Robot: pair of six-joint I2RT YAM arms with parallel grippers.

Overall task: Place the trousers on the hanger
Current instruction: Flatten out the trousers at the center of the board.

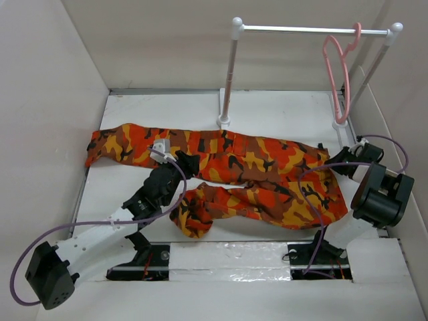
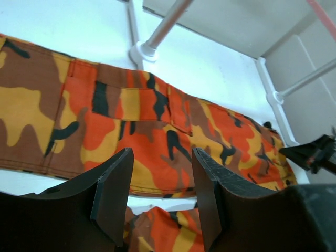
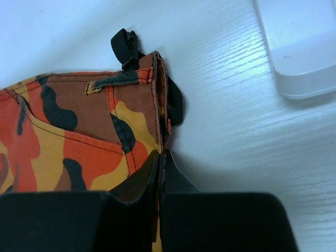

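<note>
Right gripper: fingers pressed together, nipping the waistband edge of the trousers just below the black drawstrings; a sliver of orange cloth shows between the pads. Left gripper: jaws apart, holding nothing, poised above the upper trouser leg near its middle. The trousers lie flat on the white table, folded into a long V, waistband at the right. The pink hanger hangs from the right end of the rail stand, apart from the cloth.
</note>
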